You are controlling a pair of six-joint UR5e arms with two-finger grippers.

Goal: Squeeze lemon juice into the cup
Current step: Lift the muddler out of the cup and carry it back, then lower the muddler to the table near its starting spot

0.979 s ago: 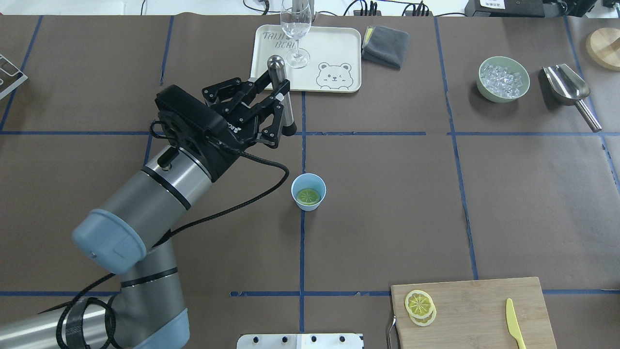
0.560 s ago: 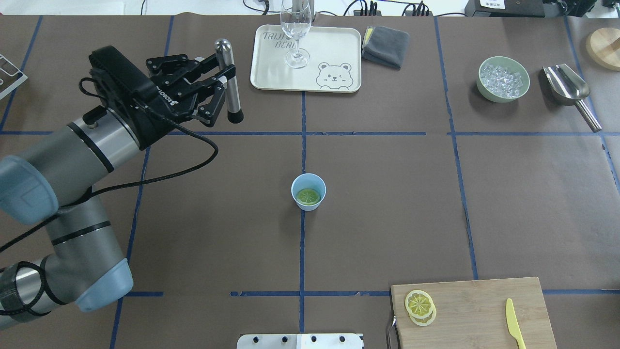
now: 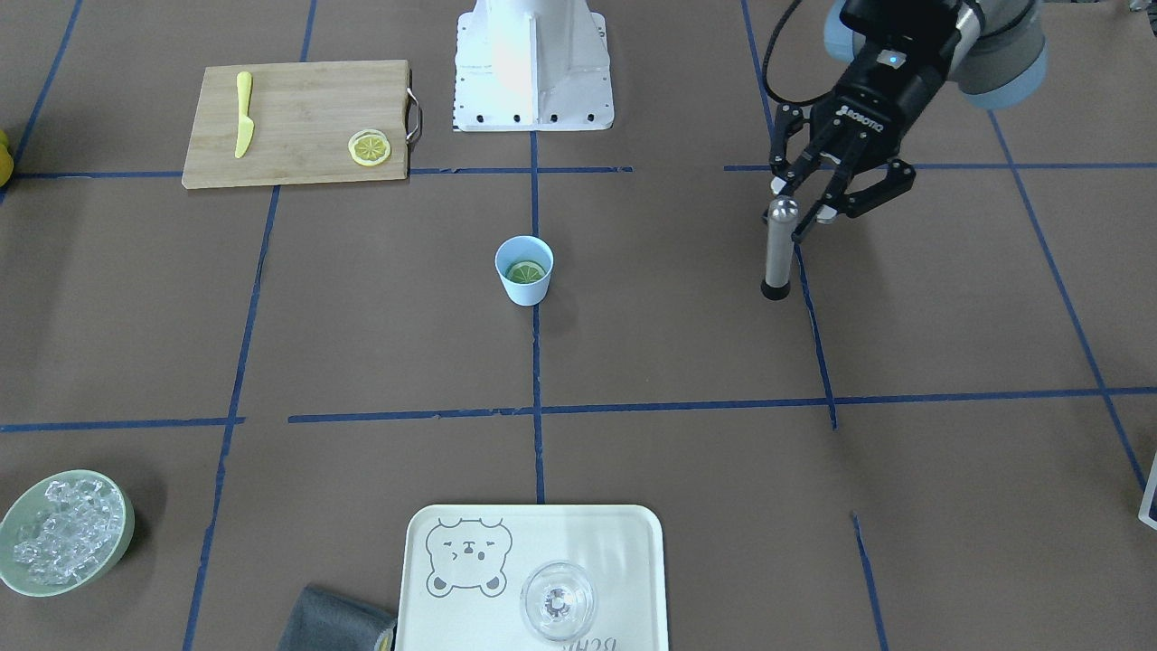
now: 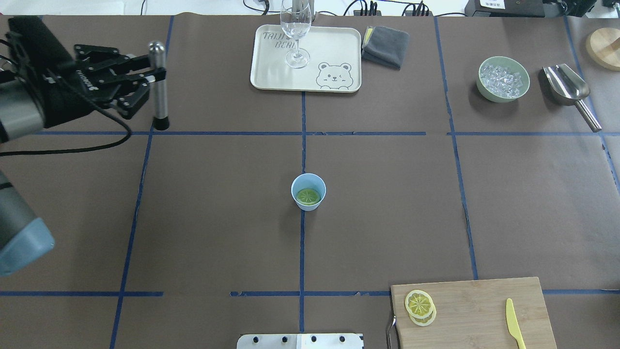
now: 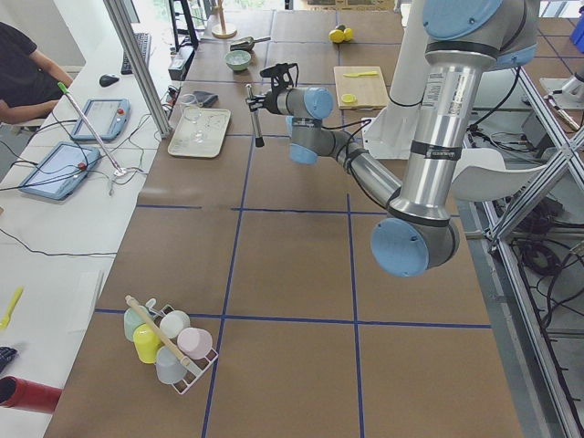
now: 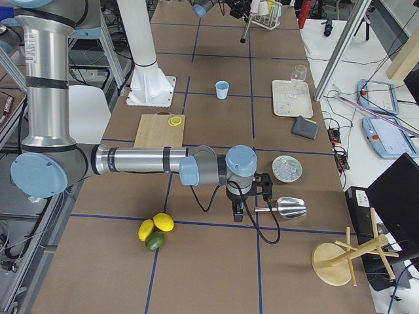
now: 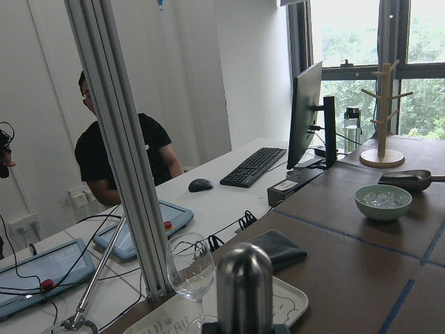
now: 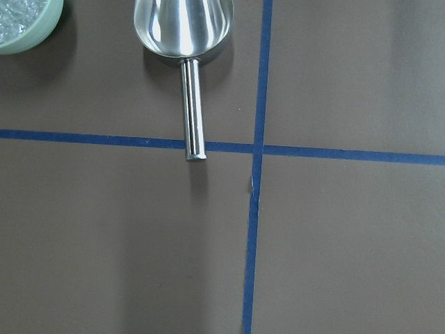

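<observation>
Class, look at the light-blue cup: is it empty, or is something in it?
Not empty. The cup stands upright with a lemon slice lying flat inside, seen in both overhead and front views.

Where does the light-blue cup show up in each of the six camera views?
Front-facing: the cup is at the centre, slightly above the middle.
Overhead: the cup is at the centre, just below the middle.
Exterior left: partly visible; the left arm seems to cover the rest.
Exterior right: the cup is in the upper middle.
Left wrist: not in it.
Right wrist: not in it.
Shared landmark: the wooden cutting board, seen in all four exterior views.
</observation>
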